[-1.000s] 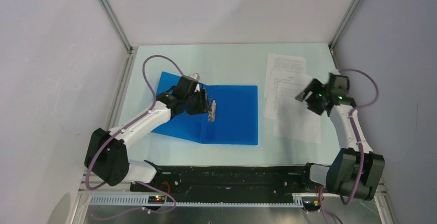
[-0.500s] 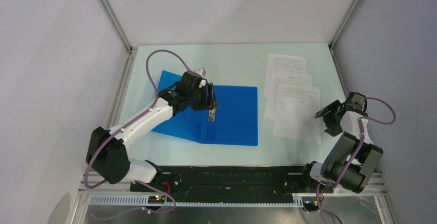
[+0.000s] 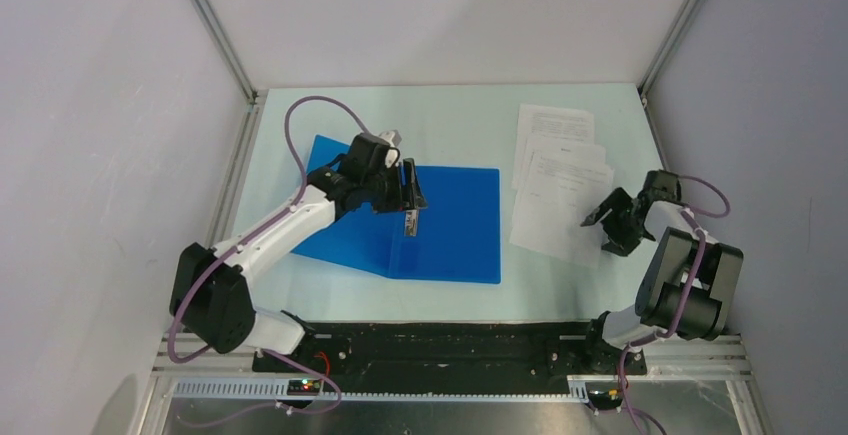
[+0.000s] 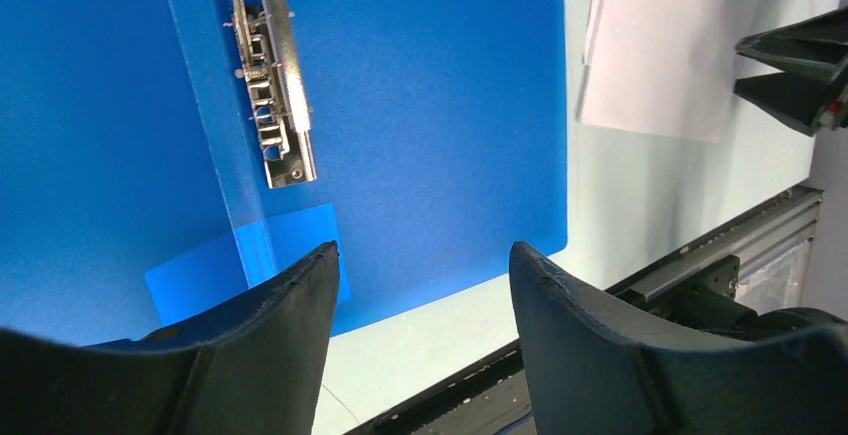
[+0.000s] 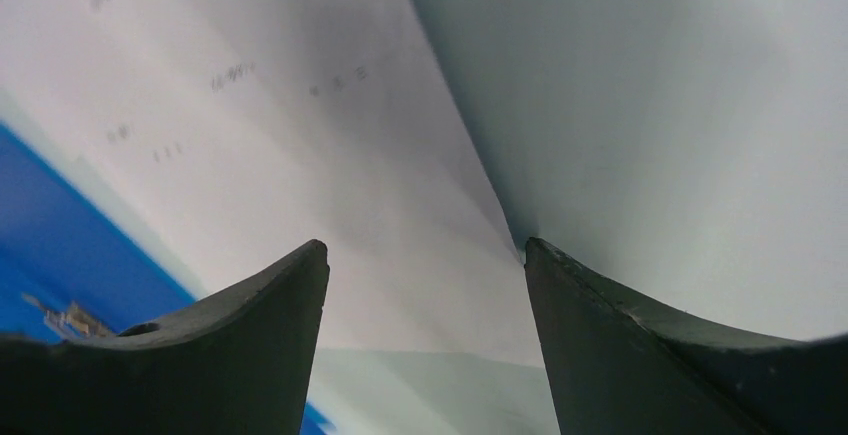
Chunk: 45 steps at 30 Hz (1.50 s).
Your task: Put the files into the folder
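The blue folder (image 3: pixel 455 225) lies open and flat left of the table's middle, with its metal clip (image 3: pixel 412 217) at the spine. In the left wrist view the folder (image 4: pixel 430 105) and clip (image 4: pixel 275 105) lie below my fingers. My left gripper (image 3: pixel 408 190) hovers over the spine, open and empty (image 4: pixel 425 250). The files (image 3: pixel 555 180), white printed sheets, lie fanned out to the right of the folder. My right gripper (image 3: pixel 603 231) is open, low at the near right corner of the top sheet (image 5: pixel 300 135). Its jaws (image 5: pixel 425 245) straddle that corner without holding it.
The pale green table (image 3: pixel 460 115) is walled by white panels with metal posts at the back corners. A black rail (image 3: pixel 450 340) runs along the near edge between the arm bases. My right gripper shows in the left wrist view (image 4: pixel 795 75), beside the sheets (image 4: pixel 660 45).
My right arm swung from the sheets out to the right edge, then came back low at the top sheet's near right corner. The top sheet shifted left. My left gripper stayed over the clip.
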Motion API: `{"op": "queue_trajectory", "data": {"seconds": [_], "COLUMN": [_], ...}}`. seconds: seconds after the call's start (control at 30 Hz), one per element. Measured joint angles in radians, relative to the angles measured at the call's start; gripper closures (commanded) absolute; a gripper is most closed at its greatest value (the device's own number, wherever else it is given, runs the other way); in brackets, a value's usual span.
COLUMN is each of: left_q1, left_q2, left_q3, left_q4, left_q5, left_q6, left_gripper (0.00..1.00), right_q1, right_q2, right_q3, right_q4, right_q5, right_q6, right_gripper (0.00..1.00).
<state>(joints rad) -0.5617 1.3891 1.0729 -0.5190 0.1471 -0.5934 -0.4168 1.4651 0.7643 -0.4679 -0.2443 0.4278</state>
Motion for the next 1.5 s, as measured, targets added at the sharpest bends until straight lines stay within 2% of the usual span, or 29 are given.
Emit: {"op": "queue_trajectory", "data": {"seconds": [0.13, 0.3, 0.57, 0.73, 0.93, 1.27, 1.37, 1.5], "left_q1": [0.0, 0.0, -0.002, -0.002, -0.013, -0.052, -0.055, -0.056], "left_q2": [0.033, 0.049, 0.093, 0.111, 0.172, 0.547, 0.702, 0.895], "left_q3": [0.038, 0.06, 0.121, 0.146, 0.198, 0.624, 0.818, 1.047], "left_q4": [0.0, 0.0, 0.0, 0.0, -0.007, -0.007, 0.004, 0.011], "left_q5": [0.033, 0.062, 0.095, 0.097, 0.1, 0.121, 0.124, 0.124], "left_q6": [0.003, 0.011, 0.018, 0.017, 0.006, -0.035, -0.052, -0.09], "left_gripper": [0.32, 0.32, 0.31, 0.3, 0.21, 0.14, 0.11, 0.07], "right_q1": [0.074, 0.085, 0.207, 0.232, 0.213, 0.112, 0.092, 0.088], "right_q2": [0.007, -0.002, -0.002, 0.19, 0.468, 0.625, 0.708, 0.788], "right_q3": [0.001, 0.04, 0.346, 0.584, 0.826, 0.948, 1.053, 1.112], "right_q4": [0.005, -0.028, -0.089, -0.095, -0.141, -0.173, -0.197, -0.201], "right_q5": [-0.045, -0.002, 0.106, 0.152, 0.211, 0.162, 0.138, 0.095], "right_q6": [-0.002, 0.003, 0.004, 0.014, 0.066, 0.083, 0.066, 0.053], "right_gripper": [0.24, 0.24, 0.25, 0.27, 0.27, 0.26, 0.26, 0.26]}}
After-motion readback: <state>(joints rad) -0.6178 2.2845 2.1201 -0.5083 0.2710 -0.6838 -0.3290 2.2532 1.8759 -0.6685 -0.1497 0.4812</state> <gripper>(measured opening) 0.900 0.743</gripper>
